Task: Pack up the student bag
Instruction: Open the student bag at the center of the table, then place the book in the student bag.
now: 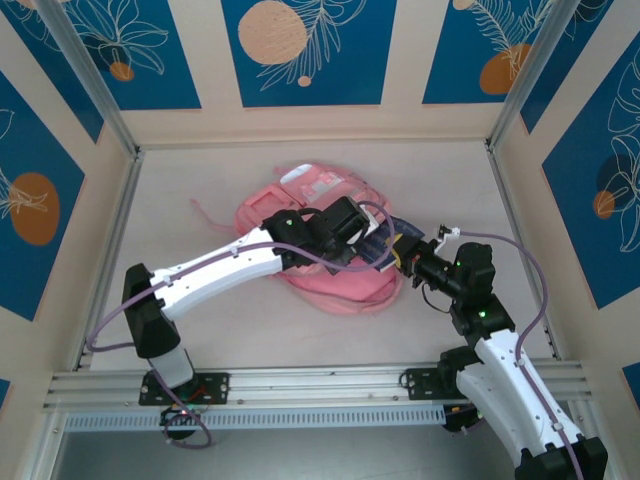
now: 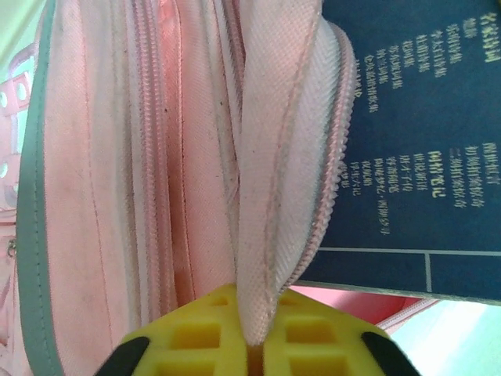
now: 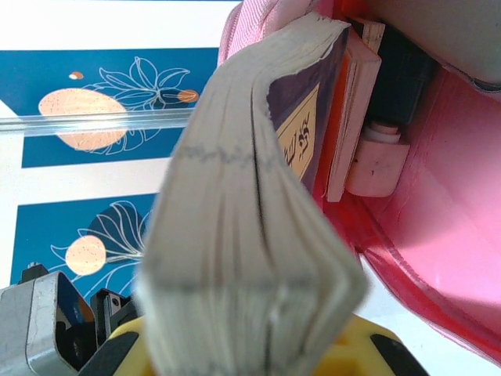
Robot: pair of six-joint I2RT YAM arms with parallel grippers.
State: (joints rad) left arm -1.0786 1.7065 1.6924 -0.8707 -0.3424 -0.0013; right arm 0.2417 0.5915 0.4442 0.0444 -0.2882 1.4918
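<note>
As both arms [image 1: 225,265] reach inward, left end effector [image 2: 252,345] pinches student bag [image 2: 156,157], right end effector [image 3: 250,356] clamps book [image 3: 235,251].

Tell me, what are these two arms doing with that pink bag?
They are packing it. The left gripper pinches the zipper edge of the student bag, holding its mouth open. The right gripper is shut on a thick dark-blue book, whose far end pokes into that opening. The bag lies in the middle of the table.

Yellow Chinese characters (none legible) on the blue book cover [image 2: 415,157]
</note>
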